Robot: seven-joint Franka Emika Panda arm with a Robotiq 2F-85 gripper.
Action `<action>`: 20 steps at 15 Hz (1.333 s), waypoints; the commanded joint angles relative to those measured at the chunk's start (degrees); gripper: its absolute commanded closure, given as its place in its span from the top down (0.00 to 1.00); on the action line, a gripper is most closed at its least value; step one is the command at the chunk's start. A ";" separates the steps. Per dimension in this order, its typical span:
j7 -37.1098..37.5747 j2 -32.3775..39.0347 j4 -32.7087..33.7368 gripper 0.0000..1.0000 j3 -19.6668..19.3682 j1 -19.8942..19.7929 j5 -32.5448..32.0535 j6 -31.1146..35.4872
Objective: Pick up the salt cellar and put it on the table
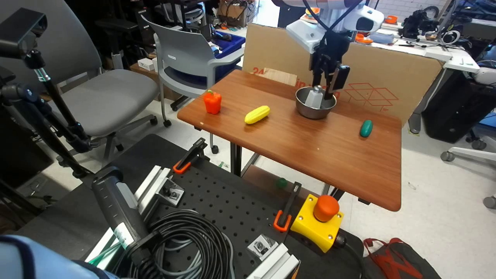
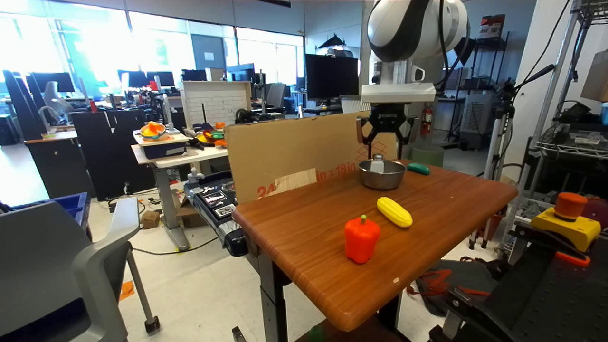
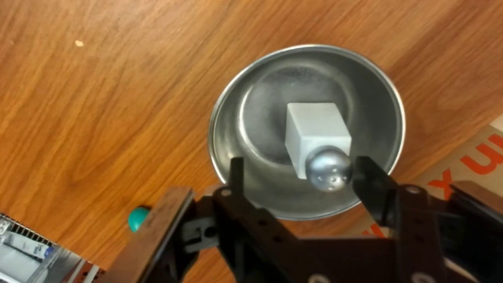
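Observation:
The salt cellar (image 1: pixel 314 98) is a small white shaker with a domed metal top. It stands upright inside the round steel bowl (image 1: pixel 314 115), and it also shows in an exterior view (image 2: pixel 377 166) and the wrist view (image 3: pixel 316 120). The bowl sits on the reddish-brown table (image 1: pixel 294 135) near its back edge. My gripper (image 2: pixel 385 156) points down over the bowl with its fingers apart and nothing held. In the wrist view the gripper (image 3: pixel 300 160) has its fingertips on either side of the metal top. The right finger is close to the top; I cannot tell whether they touch.
A yellow oblong object (image 1: pixel 257 114), a red pepper (image 1: pixel 212 102) and a green object (image 1: pixel 366 128) lie on the table. A cardboard sheet (image 2: pixel 294 152) stands upright behind the table, close to the bowl. A black perforated board (image 1: pixel 217 197) lies in front of the table.

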 commanded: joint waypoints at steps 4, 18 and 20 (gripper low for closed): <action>1.12 -0.12 1.40 0.20 -1.05 1.70 -1.21 -0.88; -13.38 -27.27 -11.95 0.07 4.46 -0.17 -0.03 -15.66; -17.68 -30.70 -14.64 0.07 4.66 -1.13 -1.25 -18.91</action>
